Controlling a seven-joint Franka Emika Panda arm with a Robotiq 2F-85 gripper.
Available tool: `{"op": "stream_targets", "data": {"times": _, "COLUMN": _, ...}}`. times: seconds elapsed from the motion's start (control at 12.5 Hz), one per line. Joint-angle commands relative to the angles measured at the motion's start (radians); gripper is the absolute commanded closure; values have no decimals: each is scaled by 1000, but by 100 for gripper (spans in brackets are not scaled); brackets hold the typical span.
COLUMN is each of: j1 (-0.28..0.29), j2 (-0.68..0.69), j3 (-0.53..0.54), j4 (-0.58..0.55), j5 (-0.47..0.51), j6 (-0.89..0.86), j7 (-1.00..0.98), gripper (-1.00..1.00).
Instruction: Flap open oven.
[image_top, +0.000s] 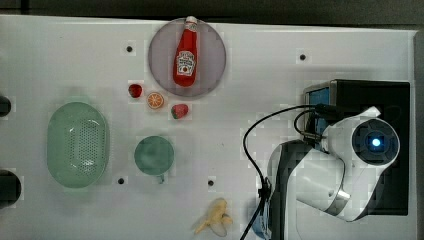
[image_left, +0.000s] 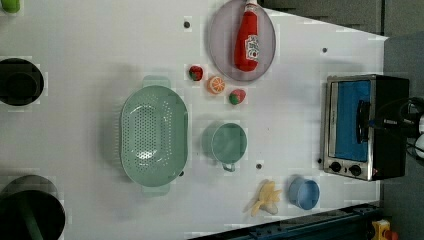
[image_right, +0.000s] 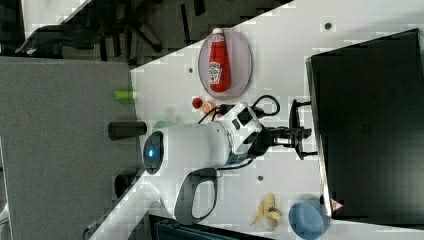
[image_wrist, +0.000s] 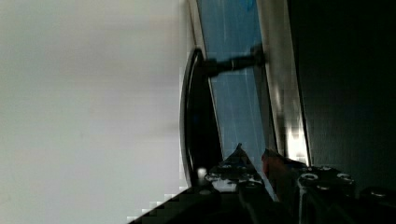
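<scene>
Going left to right across the left view, we pass the green colander (image_left: 154, 135) and mug (image_left: 227, 143) at centre, then the oven (image_left: 367, 127) at the right edge of the worktop (image_left: 90, 60), door shut. In the right view, the hand (image_right: 300, 135) sits at the handle (image_right: 296, 129), right of centre; its fingers look narrowly set, probably between the bar and the door, though we cannot confirm a grip. We judge the oven heavy and rigid, its glass door fragile, hinged low; hold the handle's middle.
</scene>
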Motion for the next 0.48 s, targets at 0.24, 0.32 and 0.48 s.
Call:
{"op": "stream_targets", "data": {"times": 0.24, "j1": 17, "j2": 27, "j3": 22, "j4": 0, "j5": -24, "j6": 18, "j7": -50, "gripper": 65}}
{"op": "stream_targets", "data": {"times": 0.32, "j1": 23, "j2": 28, "j3": 27, "j4": 0, "j5": -59, "j6": 13, "j7": -39, "gripper": 65}}
{"op": "stream_targets", "data": {"times": 0.48, "j1": 43, "j2": 30, "j3": 38, "j4": -1, "j5": -169, "j6": 5, "j7": 31, "gripper": 65}}
